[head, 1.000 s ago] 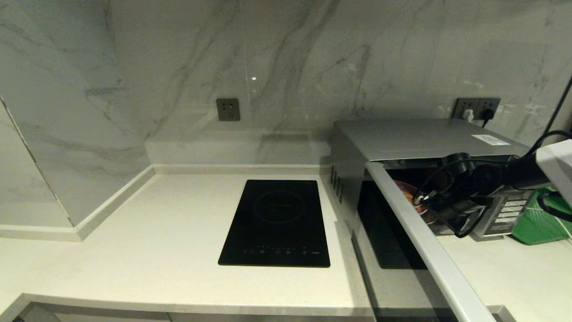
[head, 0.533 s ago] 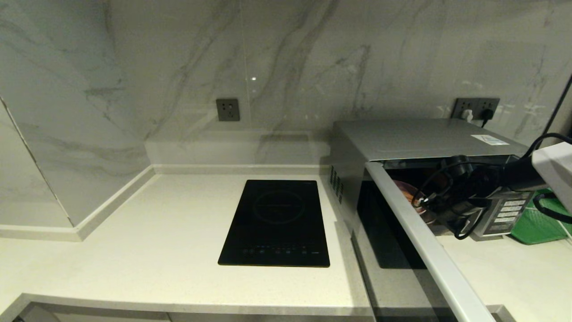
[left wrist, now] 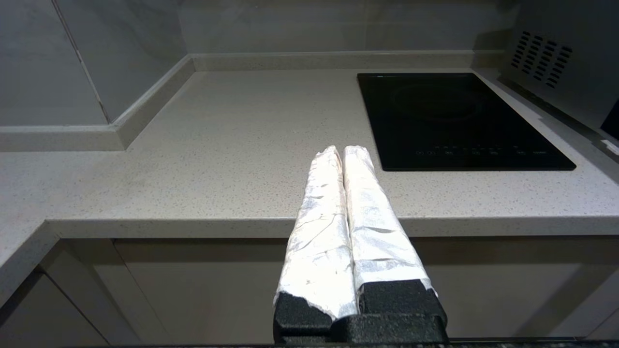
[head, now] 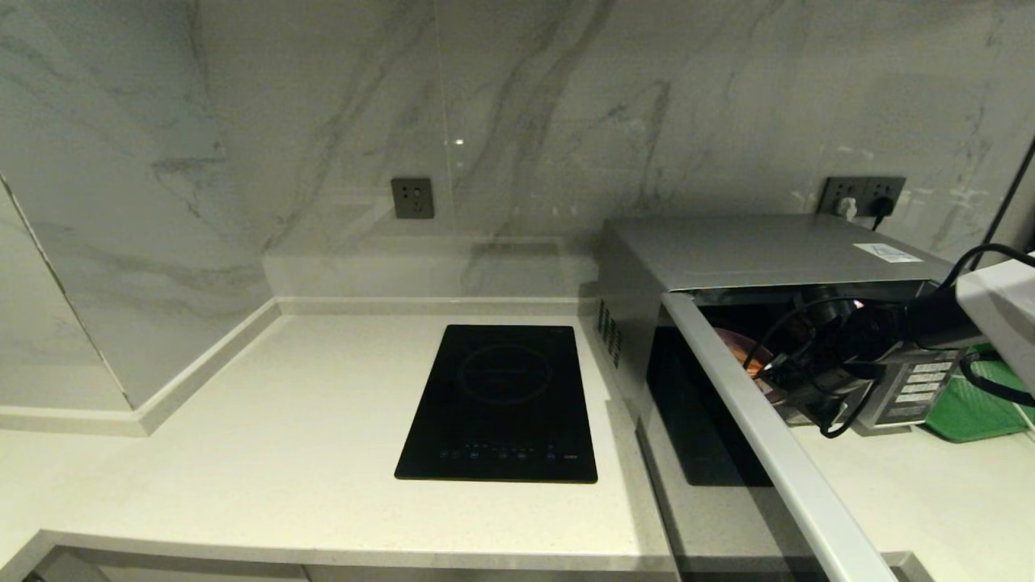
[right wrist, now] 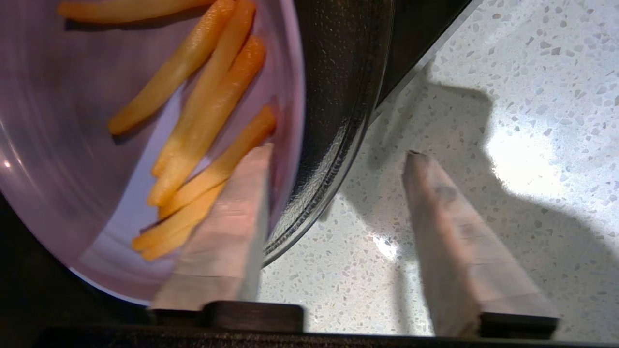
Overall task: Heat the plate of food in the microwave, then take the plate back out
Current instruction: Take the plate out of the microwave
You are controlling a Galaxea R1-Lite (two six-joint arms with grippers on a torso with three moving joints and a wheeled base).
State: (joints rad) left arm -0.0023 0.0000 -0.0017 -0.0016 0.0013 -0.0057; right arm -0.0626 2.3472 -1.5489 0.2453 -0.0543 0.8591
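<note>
The silver microwave stands at the right with its door swung open toward me. My right gripper reaches into the cavity. Inside, the lavender plate of food with yellow-orange sticks rests on the glass turntable. The right gripper is open: one finger lies over the plate's rim, the other hangs over the speckled counter, with the rim and the turntable's edge between them. In the head view only a pinkish sliver of the plate shows behind the door. My left gripper is shut and empty, parked before the counter's front edge.
A flat black induction hob lies in the countertop left of the microwave. A green tray sits right of the button panel. Marble walls close the back and the left corner. The open door juts out over the counter's front.
My right arm has sunk a little lower in the microwave's opening. The left arm and the door have not moved.
</note>
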